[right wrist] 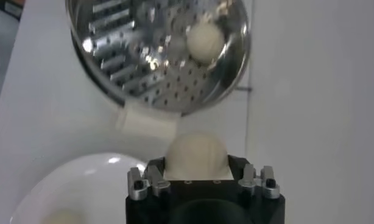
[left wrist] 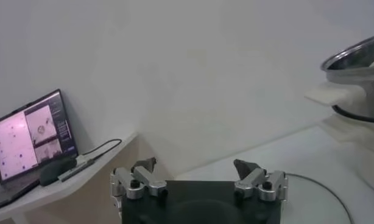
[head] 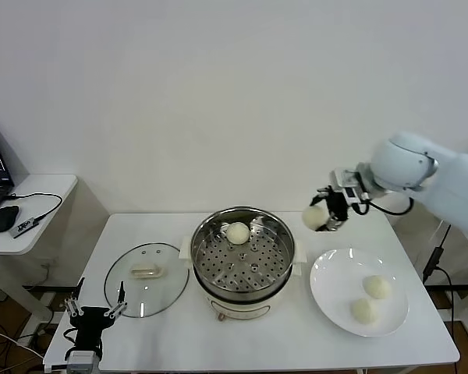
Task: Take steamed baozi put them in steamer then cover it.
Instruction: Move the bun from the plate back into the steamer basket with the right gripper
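The steel steamer [head: 279,234] stands mid-table on its cream base, with one baozi [head: 238,231] on the perforated tray at the back. My right gripper [head: 321,217] is shut on a second baozi [head: 314,217], held in the air just right of the steamer's rim. In the right wrist view that baozi [right wrist: 196,156] sits between the jaws, with the steamer [right wrist: 114,55] and its bun [right wrist: 205,40] beyond. Two more baozi [head: 377,287] [head: 365,311] lie on the white plate [head: 331,292]. The glass cover [head: 136,292] lies flat left of the steamer. My left gripper [head: 96,313] is open, parked at the front left.
A side table [head: 31,204] with a laptop and mouse stands to the left, also in the left wrist view [left wrist: 30,137]. A wall is close behind the table. Cables hang at the right edge.
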You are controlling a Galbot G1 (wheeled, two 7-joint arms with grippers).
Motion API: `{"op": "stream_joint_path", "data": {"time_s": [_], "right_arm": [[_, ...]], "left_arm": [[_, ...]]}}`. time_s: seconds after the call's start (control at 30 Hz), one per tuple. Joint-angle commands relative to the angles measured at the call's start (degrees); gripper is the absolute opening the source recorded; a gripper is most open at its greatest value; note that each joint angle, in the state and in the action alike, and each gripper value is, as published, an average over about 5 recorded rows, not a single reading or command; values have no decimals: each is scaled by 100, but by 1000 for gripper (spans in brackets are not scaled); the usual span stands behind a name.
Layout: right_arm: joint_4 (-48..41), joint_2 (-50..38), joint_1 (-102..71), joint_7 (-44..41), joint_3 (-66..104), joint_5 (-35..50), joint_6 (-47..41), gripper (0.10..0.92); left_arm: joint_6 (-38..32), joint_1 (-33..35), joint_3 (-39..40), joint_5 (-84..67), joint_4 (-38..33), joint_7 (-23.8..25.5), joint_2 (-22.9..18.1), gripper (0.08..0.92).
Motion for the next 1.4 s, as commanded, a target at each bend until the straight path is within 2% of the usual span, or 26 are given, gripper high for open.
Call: {"op": "stream_joint_path", "data": {"time_s": [0.03, 0.23, 0.43, 1.27, 1.4], "right_arm": [[-427, 1815, 218, 545, -381, 1079, -509, 657], [-1078, 2777, -307, 797, -303, 1184, -644, 661], [-1399, 3286, -820, 944, -325, 1138, -837, 662], [-1738, 3600, -1140, 987, -525, 516, -913, 665], [-1632, 3501, -1006, 817, -468, 546, -861, 712]], "left_arm": [[-1, 8, -51, -25, -7, -3, 4, 823], [8, -12, -165, -53, -11, 1, -32, 823], [21, -65, -162, -44, 4, 9, -97, 823], [14, -113, -115, -22, 81, 7, -160, 823], [15, -115, -102, -14, 77, 9, -169, 823]]}}
